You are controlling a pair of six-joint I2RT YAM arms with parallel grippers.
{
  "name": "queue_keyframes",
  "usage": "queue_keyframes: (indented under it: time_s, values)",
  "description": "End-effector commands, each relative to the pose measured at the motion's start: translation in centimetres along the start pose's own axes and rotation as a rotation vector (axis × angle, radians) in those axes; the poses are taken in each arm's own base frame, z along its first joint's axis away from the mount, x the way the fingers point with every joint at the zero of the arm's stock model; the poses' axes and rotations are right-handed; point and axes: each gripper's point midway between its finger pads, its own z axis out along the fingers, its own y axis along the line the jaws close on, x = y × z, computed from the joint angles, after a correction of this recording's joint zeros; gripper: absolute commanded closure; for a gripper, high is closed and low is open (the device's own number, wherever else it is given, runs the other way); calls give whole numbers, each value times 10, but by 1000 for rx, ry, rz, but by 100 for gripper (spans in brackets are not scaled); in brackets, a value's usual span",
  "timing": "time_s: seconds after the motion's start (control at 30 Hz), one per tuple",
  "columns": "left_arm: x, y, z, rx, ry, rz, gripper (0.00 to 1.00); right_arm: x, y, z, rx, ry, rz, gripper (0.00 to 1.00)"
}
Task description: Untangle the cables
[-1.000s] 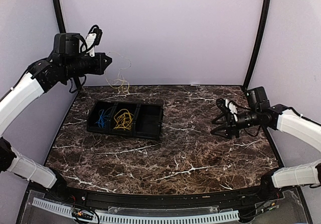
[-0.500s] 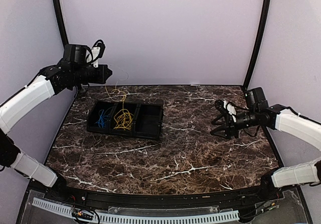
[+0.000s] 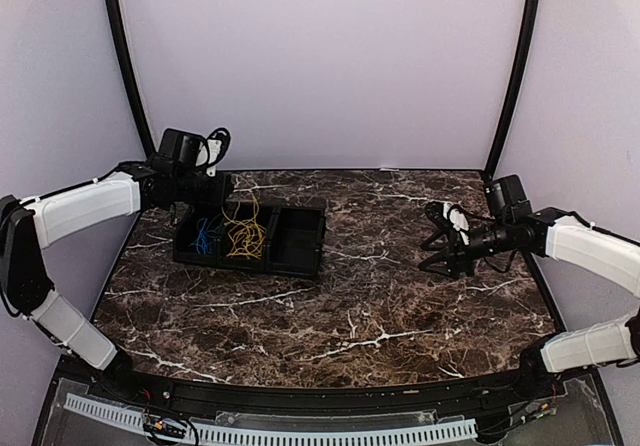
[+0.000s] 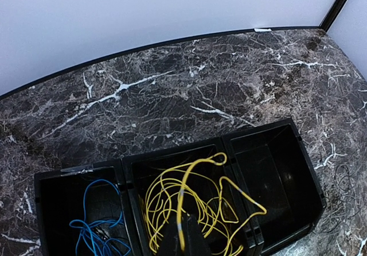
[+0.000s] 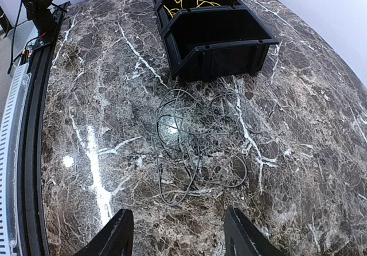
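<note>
A black three-compartment bin (image 3: 300,238) stands at the left of the table. My left gripper (image 3: 222,191) hangs just over its middle compartment, shut on a strand of the yellow cable (image 4: 189,201), whose loops lie in that compartment below the gripper (image 4: 183,240). The blue cable (image 4: 94,221) is coiled in the left compartment. The right compartment (image 4: 275,170) holds nothing. The black cable (image 5: 192,138) lies in a loose tangle on the marble beside the bin (image 5: 218,55). My right gripper (image 5: 179,218) hovers open just short of it, with nothing between its fingers.
The table is dark veined marble (image 3: 350,316) with a purple wall close behind. A black rail (image 5: 31,124) runs along the near edge. The black cable is hard to pick out against the dark marble in the top view.
My left arm has come down from high at the back left to the bin, lowering the yellow cable into the middle compartment. The right arm has not moved.
</note>
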Motion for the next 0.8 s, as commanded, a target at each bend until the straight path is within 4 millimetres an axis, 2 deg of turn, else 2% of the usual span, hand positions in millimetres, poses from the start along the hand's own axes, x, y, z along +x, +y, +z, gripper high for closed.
queue_keyframes:
  time_s: [0.0,0.37,0.63,0.77]
  values:
    - [10,2,19,5,-11,-6,100,2,-3,1,10,2,-12,44]
    - [46,-5,51,58,70,-53,100,8,-2,4,-15,29,0,44]
    - [76,-1,77,31,169,-94,100,8,-2,4,-16,31,-2,44]
    - [79,1,79,17,203,-106,99,8,-1,3,-14,29,-6,44]
